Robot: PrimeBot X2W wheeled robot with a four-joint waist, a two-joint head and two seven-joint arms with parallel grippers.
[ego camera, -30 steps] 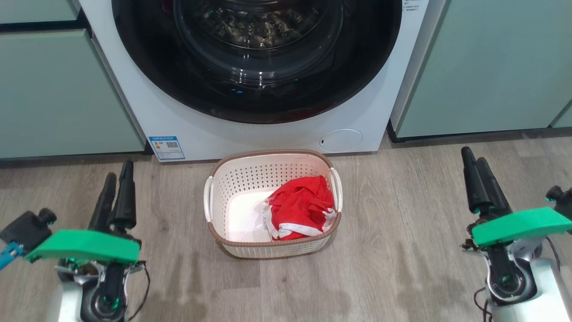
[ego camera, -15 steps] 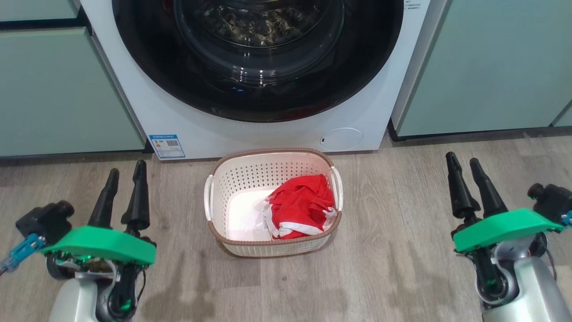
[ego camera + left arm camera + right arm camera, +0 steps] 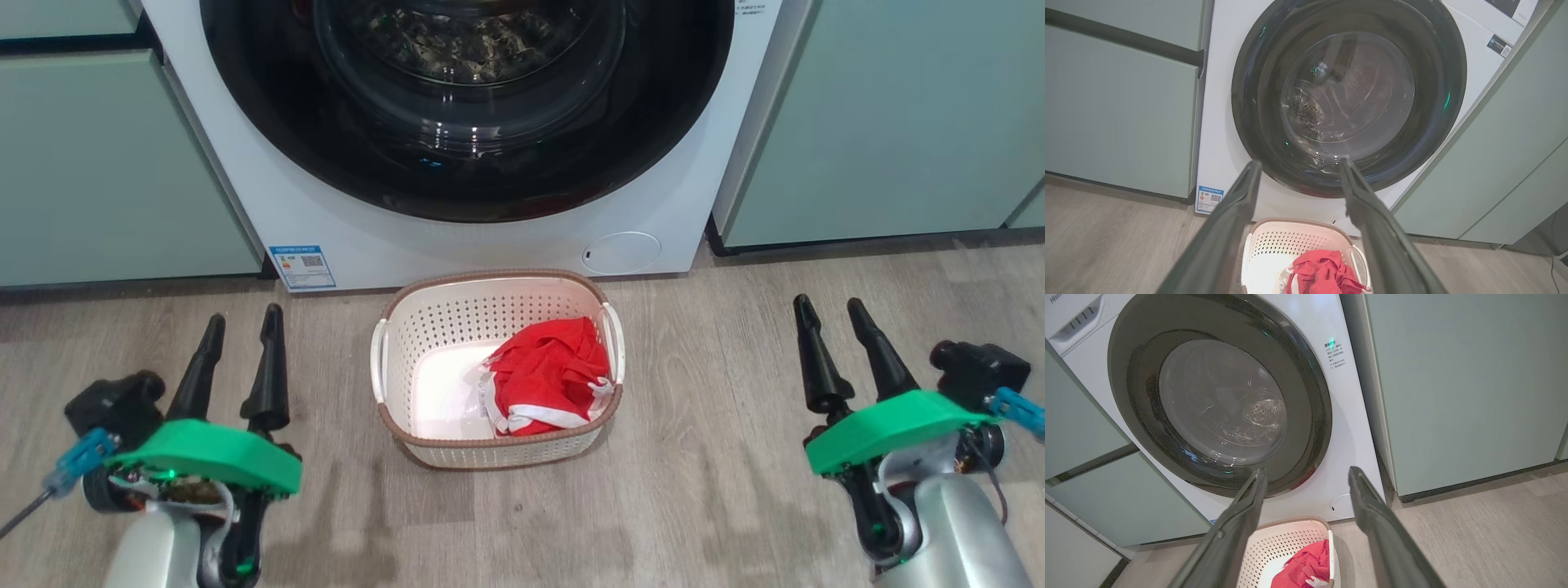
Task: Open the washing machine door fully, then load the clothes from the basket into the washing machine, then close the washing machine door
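The white washing machine (image 3: pixel 245 204) fills the back, its round black-rimmed door (image 3: pixel 465 175) closed flat against the front, also visible as the door (image 3: pixel 1347 102) and the door (image 3: pixel 1220 404) in the wrist views. On the floor right before it stands the cream basket (image 3: pixel 392 327) with the red clothes (image 3: pixel 547 376) in its right half. My left gripper (image 3: pixel 242 325) hovers open over the floor left of the basket, empty. My right gripper (image 3: pixel 830 310) is open and empty to the basket's right.
Pale green cabinets (image 3: pixel 106 163) flank the machine on the left, and more cabinets (image 3: pixel 898 122) stand on the right. A blue sticker (image 3: pixel 302 267) and a round white flap (image 3: pixel 622 252) mark the machine's lower front. Wood floor (image 3: pixel 718 367) lies open around the basket.
Both grippers have stayed open. Both arms drew slightly inward toward the basket. The basket, clothes and door have not moved.
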